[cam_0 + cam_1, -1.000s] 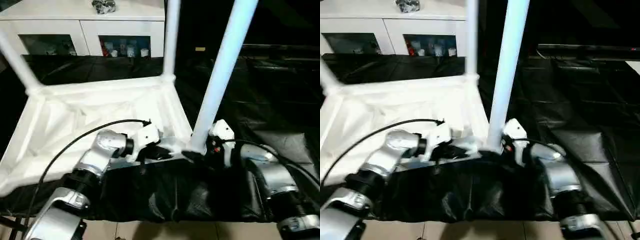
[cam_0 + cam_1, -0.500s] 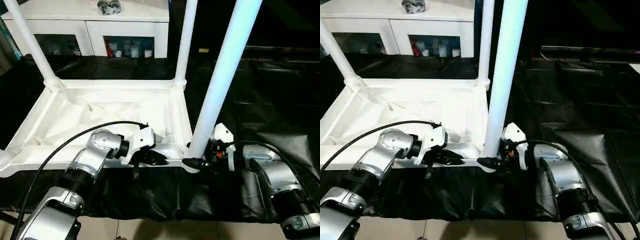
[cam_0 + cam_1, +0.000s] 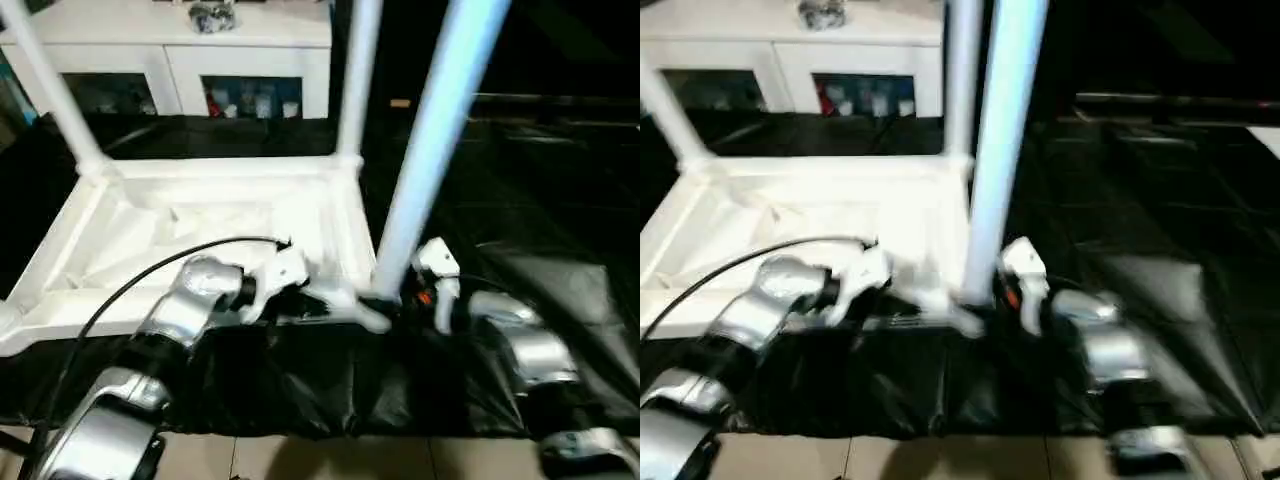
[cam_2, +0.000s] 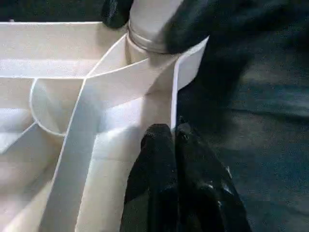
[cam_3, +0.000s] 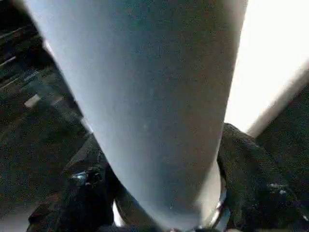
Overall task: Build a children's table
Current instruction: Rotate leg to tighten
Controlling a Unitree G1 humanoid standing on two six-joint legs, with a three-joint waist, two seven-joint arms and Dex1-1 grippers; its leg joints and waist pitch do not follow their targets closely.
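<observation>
Right hand (image 5: 164, 193) around table leg (image 3: 430, 150)

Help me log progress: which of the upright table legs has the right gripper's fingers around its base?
The nearest leg, at the upturned top's near right corner; the right gripper straddles its base. The two far-corner legs stand alone.

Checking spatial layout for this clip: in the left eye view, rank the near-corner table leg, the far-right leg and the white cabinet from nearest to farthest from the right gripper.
1. The near-corner leg, right at the right gripper, whose fingers flank its base.
2. The far-right leg, behind it across the upturned table top.
3. The white cabinet, at the back, beyond the table.
</observation>
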